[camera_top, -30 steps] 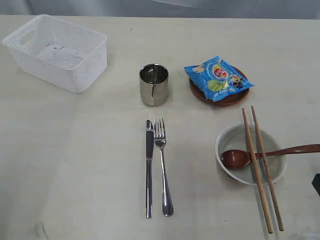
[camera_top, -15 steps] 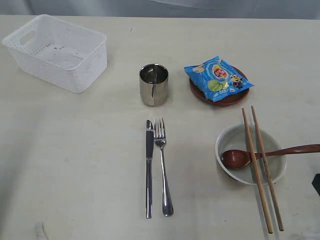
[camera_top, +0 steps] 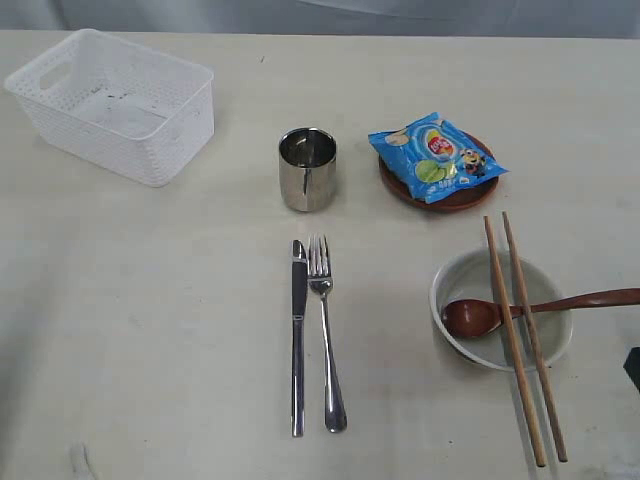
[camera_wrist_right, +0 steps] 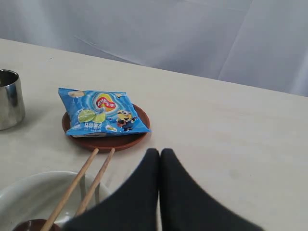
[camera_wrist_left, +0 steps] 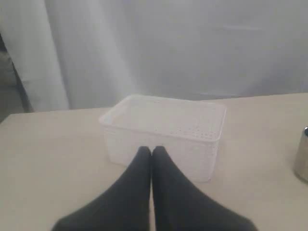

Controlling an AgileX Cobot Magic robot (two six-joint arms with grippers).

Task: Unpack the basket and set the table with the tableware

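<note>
Chip bag [camera_top: 435, 155] is covering the plate [camera_top: 465, 200], 2 chopsticks [camera_top: 507, 305] are lying across bowl [camera_top: 465, 275] & spoon [camera_top: 470, 316], L gripper [camera_wrist_left: 151, 151] & R gripper [camera_wrist_right: 160, 152] are sitting w/ jaws pressed together, empty.

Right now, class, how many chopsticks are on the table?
2. The left chopstick lies across the bowl; the right chopstick lies alongside it, also across the bowl. None appears hidden.

A robotics lab's staged test area: a plain pale tabletop [camera_top: 150, 330] backed along its far edge by a draped white curtain [camera_wrist_left: 202, 43], with a black robot gripper [camera_wrist_left: 151, 150] in view.
</note>
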